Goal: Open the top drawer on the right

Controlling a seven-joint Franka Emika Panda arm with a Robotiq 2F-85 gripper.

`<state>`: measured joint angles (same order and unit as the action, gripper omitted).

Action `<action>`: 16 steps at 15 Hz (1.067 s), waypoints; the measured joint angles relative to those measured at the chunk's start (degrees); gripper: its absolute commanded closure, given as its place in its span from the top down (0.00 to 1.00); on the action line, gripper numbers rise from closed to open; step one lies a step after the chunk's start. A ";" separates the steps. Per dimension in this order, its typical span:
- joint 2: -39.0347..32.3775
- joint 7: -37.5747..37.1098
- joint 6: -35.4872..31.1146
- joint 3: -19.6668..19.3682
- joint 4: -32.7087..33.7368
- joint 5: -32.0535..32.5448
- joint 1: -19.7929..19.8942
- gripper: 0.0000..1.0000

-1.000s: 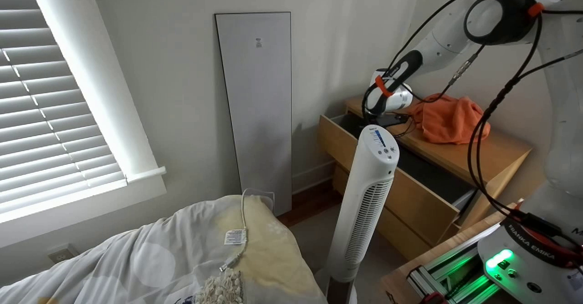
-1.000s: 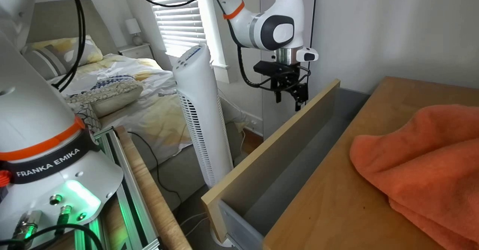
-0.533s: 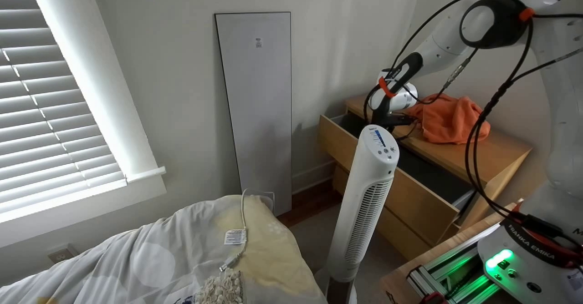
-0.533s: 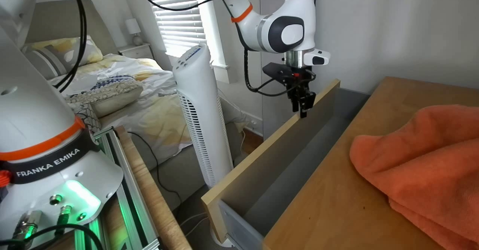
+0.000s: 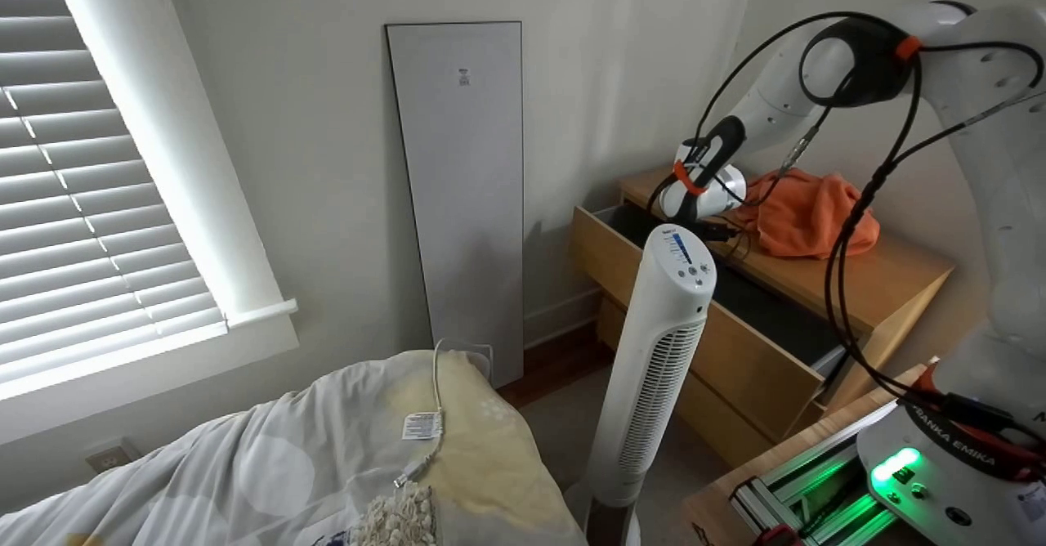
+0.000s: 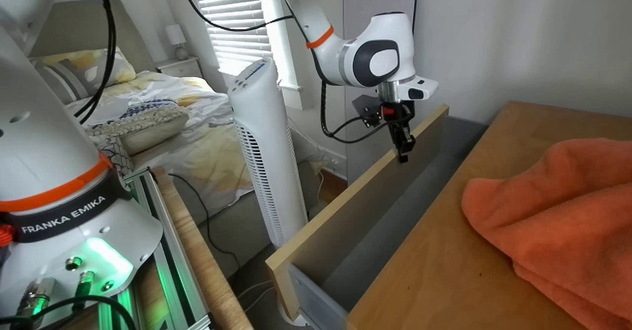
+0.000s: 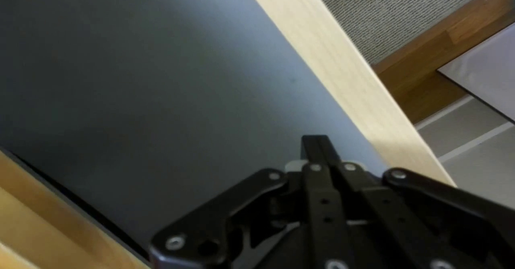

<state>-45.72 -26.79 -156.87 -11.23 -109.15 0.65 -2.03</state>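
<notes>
The top drawer stands pulled out of the tan dresser, its plain wooden front (image 6: 358, 191) away from the body and its dark floor (image 7: 161, 79) exposed. In an exterior view the drawer front (image 5: 752, 358) is partly covered by a white tower fan. My black gripper (image 6: 403, 159) points down at the far part of the drawer, on the inner side of the front panel with its tips just below the top rim. In the wrist view the gripper (image 7: 315, 137) is shut, its fingertips together with nothing between them. Whether they touch the panel I cannot tell.
The tower fan (image 5: 654, 358) rises close before the drawer. An orange cloth (image 6: 558, 221) lies on the dresser top (image 6: 444, 270). A grey panel (image 5: 462, 194) leans on the wall beyond. The bed (image 5: 327, 448) stands across from the dresser.
The gripper has gone from open to shut. It has moved down and toward the dresser, from beyond the front panel to its inner side. The drawer has not visibly moved.
</notes>
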 measured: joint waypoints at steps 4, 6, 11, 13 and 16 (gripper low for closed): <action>-1.71 -0.35 -0.08 0.65 0.26 -1.80 -0.51 0.00; -1.76 0.31 -0.09 1.03 0.33 -2.53 -0.25 0.00; -1.30 5.37 -0.09 3.76 -0.04 -4.40 1.92 0.00; -0.89 8.08 -0.11 5.55 -0.56 -4.86 3.01 0.00; -0.20 11.89 -0.46 7.97 -1.72 -5.04 4.04 0.00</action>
<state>-45.92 -14.90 -157.34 -3.26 -110.86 -4.40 2.01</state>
